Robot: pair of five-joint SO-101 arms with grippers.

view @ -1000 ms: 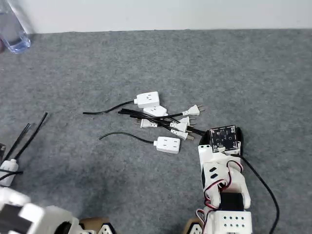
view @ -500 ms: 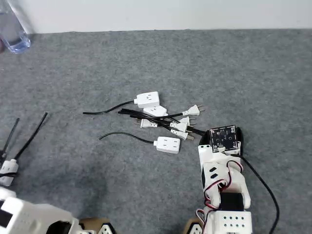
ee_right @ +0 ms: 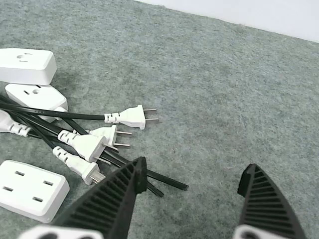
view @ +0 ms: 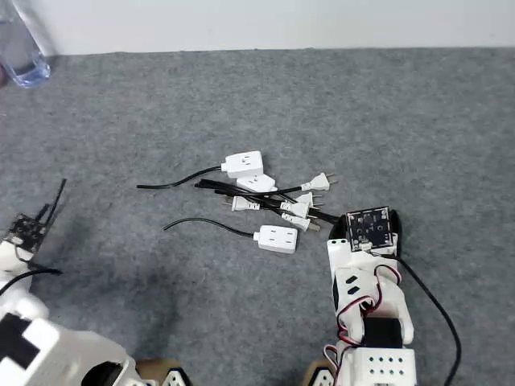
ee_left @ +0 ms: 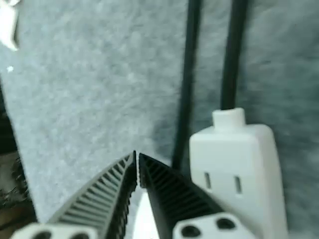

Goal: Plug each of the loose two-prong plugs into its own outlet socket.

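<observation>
A tangle of white two-prong plugs [view: 299,207] on black cords lies mid-table among three white outlet sockets [view: 244,164] [view: 257,183] [view: 278,238]. My right arm [view: 370,229] sits just right of the pile. Its gripper [ee_right: 195,172] is open above bare carpet, with the plugs [ee_right: 132,117] [ee_right: 82,144] and a socket [ee_right: 30,189] close by. My left arm [view: 24,229] is at the table's left edge. Its gripper [ee_left: 137,164] is shut. Another socket [ee_left: 239,159] lies right beside it, and two black cords [ee_left: 187,74] run away from there.
A clear bottle [view: 20,48] stands at the far left corner. A white wall [view: 282,24] borders the back of the grey carpet [view: 402,121]. Open carpet lies to the right and behind the pile.
My left arm has swung and turned at the left edge, and the black cords by it shifted along with it. The right arm and the central pile have not moved.
</observation>
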